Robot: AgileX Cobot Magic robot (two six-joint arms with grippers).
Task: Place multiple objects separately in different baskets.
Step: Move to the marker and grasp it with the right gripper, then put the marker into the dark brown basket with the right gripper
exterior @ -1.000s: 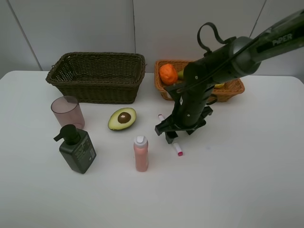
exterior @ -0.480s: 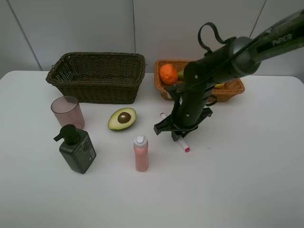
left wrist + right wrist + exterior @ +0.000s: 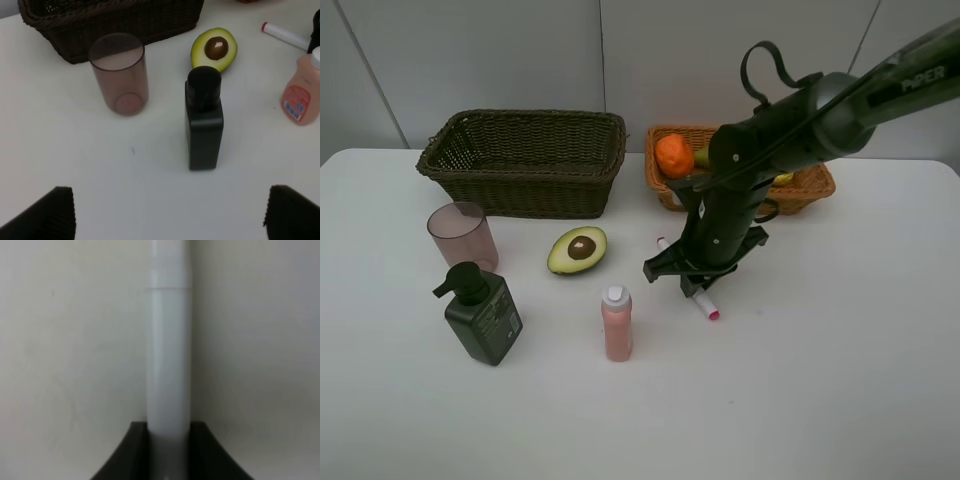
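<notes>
Right wrist view showed the white marker (image 3: 168, 365) running straight out from between the dark fingers of the right hand (image 3: 168, 437), which were pressed together on its barrel, with the counter (image 3: 60, 365) close behind it. The likeliest trouble, as I judged it, was the marker itself: a thin, smooth, round barrel held by a narrow bite could swivel or slide out once it was raised, and a drop from height might send it rolling across the counter. A second risk was the sweep toward a basket. The small pink bottle (image 3: 616, 323) stood upright just to the near left of the hand and the avocado half (image 3: 577, 249) lay to its left, so a low carry toward the dark basket (image 3: 525, 160) could knock either. The orange-tan basket (image 3: 810, 185), with the orange (image 3: 673, 155) at its left end, sat directly behind the arm and could be nudged. In the exterior high view the marker lay slantwise under the hand, one tip poking out on the far left and the pink-capped end on the near right; whether it had left the counter could not be told. The left hand (image 3: 169, 217) hung with its fingers wide apart on the near side of the dark green pump bottle (image 3: 204, 120), holding nothing.
</notes>
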